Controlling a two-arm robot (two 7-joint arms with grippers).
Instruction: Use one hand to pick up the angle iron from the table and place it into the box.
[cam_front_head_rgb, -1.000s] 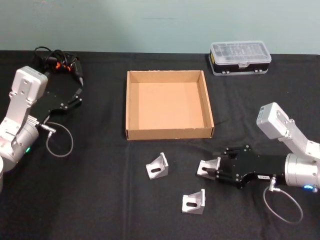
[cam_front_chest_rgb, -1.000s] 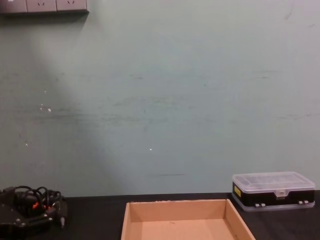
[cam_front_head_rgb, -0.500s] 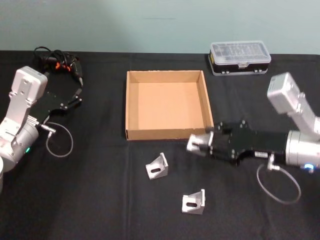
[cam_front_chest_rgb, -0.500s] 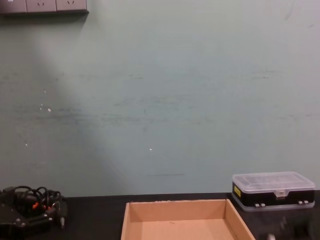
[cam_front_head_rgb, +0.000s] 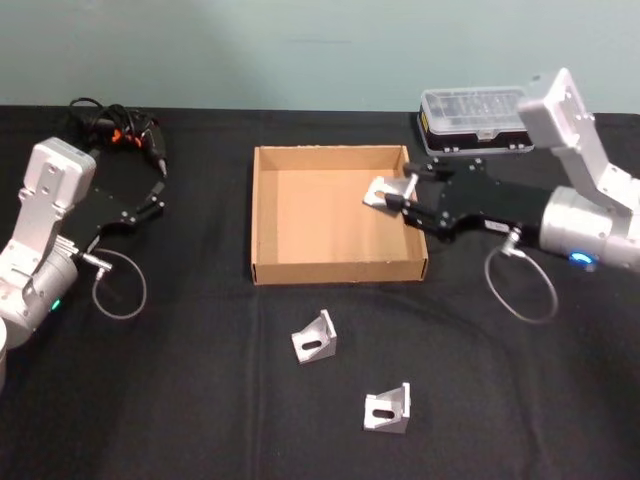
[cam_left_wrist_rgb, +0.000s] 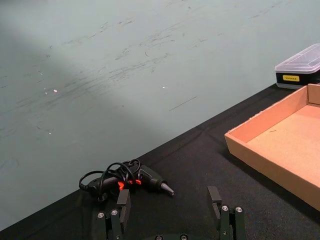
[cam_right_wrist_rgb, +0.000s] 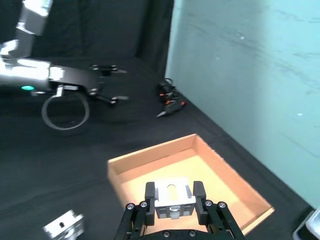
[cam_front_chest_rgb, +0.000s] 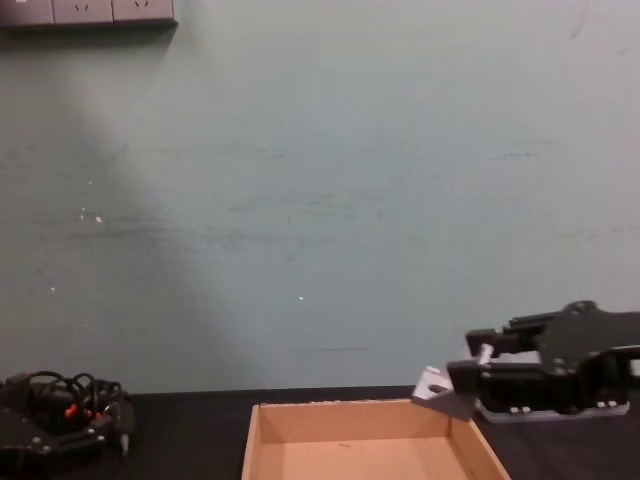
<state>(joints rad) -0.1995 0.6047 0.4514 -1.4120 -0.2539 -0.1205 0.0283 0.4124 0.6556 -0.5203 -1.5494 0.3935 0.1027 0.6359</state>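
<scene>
My right gripper (cam_front_head_rgb: 389, 193) is shut on a silver angle iron (cam_front_head_rgb: 380, 191) and holds it in the air above the right side of the tan cardboard box (cam_front_head_rgb: 262, 215). The right wrist view shows that angle iron (cam_right_wrist_rgb: 171, 198) clamped between the black fingers, with the box (cam_right_wrist_rgb: 150, 155) below. From the chest view the held piece (cam_front_chest_rgb: 436, 388) hangs just over the box's far right wall (cam_front_chest_rgb: 470, 435). Two more angle irons (cam_front_head_rgb: 315, 334) (cam_front_head_rgb: 388, 407) lie on the black table (cam_front_head_rgb: 180, 380) in front of the box. My left gripper (cam_front_head_rgb: 155, 195) is parked at the left, open.
A clear-lidded black organiser case (cam_front_head_rgb: 478, 113) stands behind the box at the right, close to my right arm. A black power tool with coiled cable (cam_front_head_rgb: 118, 125) lies at the back left, near the left gripper. A cable loop (cam_front_head_rgb: 118, 283) rests by the left arm.
My right gripper has lifted the angle iron off the table and carried it up and back, from the box's front right corner to above its right side.
</scene>
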